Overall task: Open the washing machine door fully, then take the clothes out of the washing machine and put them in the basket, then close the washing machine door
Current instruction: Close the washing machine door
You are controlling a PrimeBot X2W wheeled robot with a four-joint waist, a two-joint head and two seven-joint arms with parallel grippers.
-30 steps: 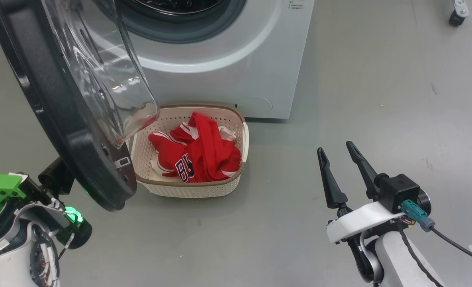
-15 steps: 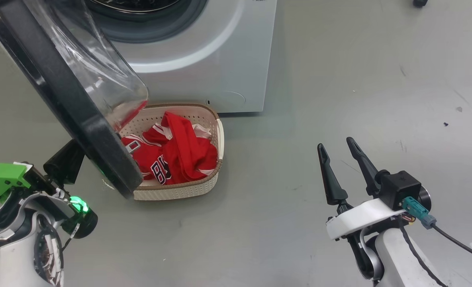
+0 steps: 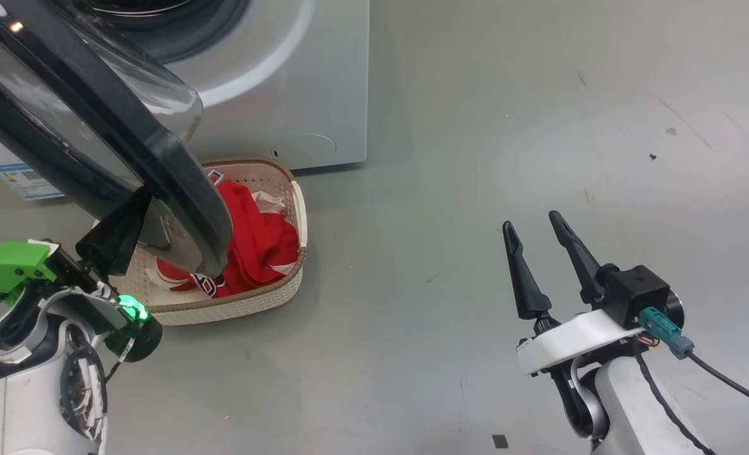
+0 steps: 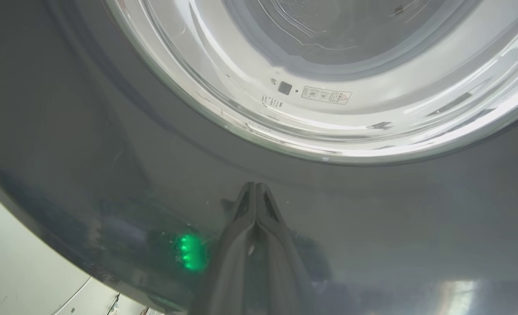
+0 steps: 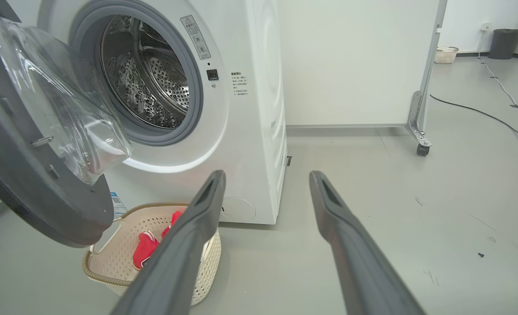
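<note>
Pushing washing machine door (image 3: 181, 174) farther over basket (image 3: 254, 304), left claw (image 4: 255, 189) closed.

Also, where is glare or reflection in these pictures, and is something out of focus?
Left wrist view: a green light mirrors in the glossy rim of the washing machine door, and its glass bowl glares white. Head view: a small bright spot on that rim. Right wrist view: the right end effector looks soft, the steel drum sharp.

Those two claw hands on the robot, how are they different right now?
The left gripper is shut, tips against the washing machine door; the right gripper is open. The left meets the door; the right hangs over the floor, empty. Both have long dark fingers.
</note>
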